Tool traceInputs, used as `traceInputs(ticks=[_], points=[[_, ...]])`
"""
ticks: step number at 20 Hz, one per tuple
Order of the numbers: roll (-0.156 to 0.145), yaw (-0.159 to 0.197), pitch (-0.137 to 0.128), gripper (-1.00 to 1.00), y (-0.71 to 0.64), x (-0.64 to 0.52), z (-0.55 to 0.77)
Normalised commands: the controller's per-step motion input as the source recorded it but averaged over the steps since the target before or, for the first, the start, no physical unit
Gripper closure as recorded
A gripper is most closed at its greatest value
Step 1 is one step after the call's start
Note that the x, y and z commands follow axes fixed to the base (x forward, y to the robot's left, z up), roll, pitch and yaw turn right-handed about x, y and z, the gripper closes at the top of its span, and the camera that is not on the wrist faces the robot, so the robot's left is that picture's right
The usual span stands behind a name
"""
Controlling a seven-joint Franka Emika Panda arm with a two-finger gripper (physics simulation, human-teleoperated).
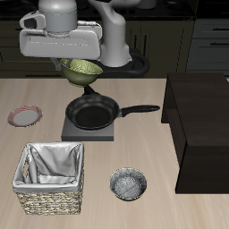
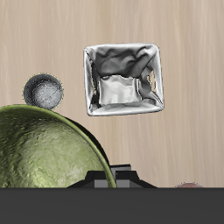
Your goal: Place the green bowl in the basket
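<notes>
A robot arm works over a pale wooden table [image 1: 54, 94]. Its hand [image 1: 76, 63] is raised well above the tabletop and is clenched on the green bowl [image 1: 81, 69], which hangs tilted in the air just beneath the hand's wide grey body, touching nothing on the table. The bowl is olive green with a lighter mottled inside (the wrist view shows that pattern close up, filling much of the frame [image 2: 48, 149]).

Below the lifted bowl, a black frying pan [image 1: 92, 113] sits on a grey square burner plate [image 1: 89, 130], its handle pointing sideways toward a dark cabinet [image 1: 201, 130] standing on the table.

The basket [image 1: 50, 179], square and woven in tan wicker with a crumpled grey-white cloth lining, stands near the table's front edge, well apart from the bowl. From the wrist view its lining [image 2: 123, 79] is seen from straight above.

A grey-blue speckled bowl [image 1: 128, 184] rests on the table beside the basket, also near the front edge. A flat pink-rimmed plate [image 1: 25, 115] lies farther back, near the table's side edge.
</notes>
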Motion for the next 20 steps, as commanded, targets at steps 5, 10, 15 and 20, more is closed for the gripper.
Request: traceInputs(ticks=[5, 10, 15, 20], points=[[0.008, 0.009, 0.007, 1.00, -0.35, 0.26, 0.07], [-0.024, -0.011, -0.018, 1.00, -0.24, 0.18, 0.06], [0.067, 0.036, 0.002, 1.00, -0.17, 0.17, 0.02], [-0.015, 0.005, -0.012, 1.00, -0.19, 0.20, 0.06]])
